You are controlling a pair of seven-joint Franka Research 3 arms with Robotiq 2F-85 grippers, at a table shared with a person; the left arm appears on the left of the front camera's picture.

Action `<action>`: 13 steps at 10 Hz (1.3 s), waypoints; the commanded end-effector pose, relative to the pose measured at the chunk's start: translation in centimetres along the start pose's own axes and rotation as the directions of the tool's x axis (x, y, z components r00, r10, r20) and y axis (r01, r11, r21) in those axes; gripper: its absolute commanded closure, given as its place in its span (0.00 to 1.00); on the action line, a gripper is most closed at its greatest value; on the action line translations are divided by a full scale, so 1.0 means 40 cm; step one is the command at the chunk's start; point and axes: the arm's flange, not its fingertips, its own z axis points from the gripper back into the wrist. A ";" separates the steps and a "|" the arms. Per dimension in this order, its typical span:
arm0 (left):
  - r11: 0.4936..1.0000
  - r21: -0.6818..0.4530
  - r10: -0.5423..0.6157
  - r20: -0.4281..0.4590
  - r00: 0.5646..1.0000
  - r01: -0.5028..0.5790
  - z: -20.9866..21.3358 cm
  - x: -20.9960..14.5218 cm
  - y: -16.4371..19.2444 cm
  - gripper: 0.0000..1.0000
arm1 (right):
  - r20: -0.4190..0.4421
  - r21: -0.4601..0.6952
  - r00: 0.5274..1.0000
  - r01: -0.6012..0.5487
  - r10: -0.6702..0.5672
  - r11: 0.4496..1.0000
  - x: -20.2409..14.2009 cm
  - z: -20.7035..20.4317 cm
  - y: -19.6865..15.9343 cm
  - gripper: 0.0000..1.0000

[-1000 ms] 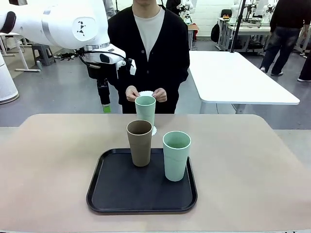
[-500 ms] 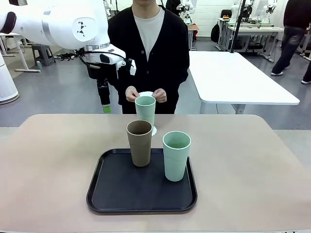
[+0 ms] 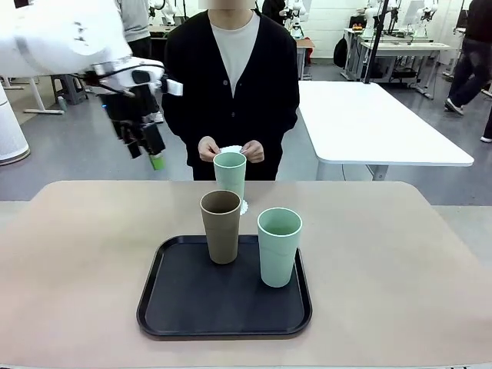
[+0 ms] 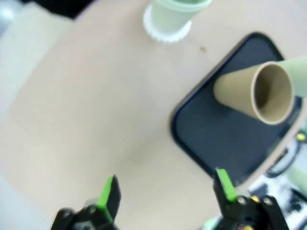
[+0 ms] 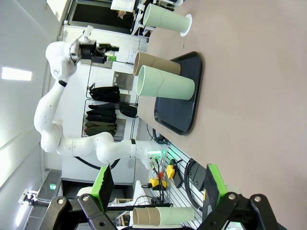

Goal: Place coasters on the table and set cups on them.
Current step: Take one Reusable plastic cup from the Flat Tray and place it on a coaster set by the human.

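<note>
As the open, empty left gripper (image 3: 146, 155) swings aside, one pale mint tumbler (image 3: 230, 173) stands on its lacy white paper coaster (image 3: 244, 207); two remain.

Mint-green cup (image 3: 278, 246); tan-brown cup (image 3: 221, 227); black tray (image 3: 192, 307); beige table (image 3: 77, 254); white scalloped coaster (image 4: 165, 36).

Beige table (image 3: 384, 254), black tray (image 3: 192, 311), one coaster (image 4: 165, 36)
</note>
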 end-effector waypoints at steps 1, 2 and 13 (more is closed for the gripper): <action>0.994 -0.039 0.103 0.001 0.995 -0.103 0.014 -0.158 0.019 0.00 | 0.007 0.011 1.000 -0.013 0.013 1.000 0.002 0.000 0.001 0.00; 0.989 -0.053 0.140 -0.013 0.990 -0.140 0.031 -0.226 0.050 0.00 | 0.007 0.011 1.000 -0.013 0.013 1.000 0.002 0.000 0.001 0.00; 0.491 -0.861 0.630 0.243 0.738 -0.135 0.003 -0.673 0.550 0.00 | 0.007 0.011 1.000 -0.013 0.013 1.000 0.002 0.000 0.001 0.00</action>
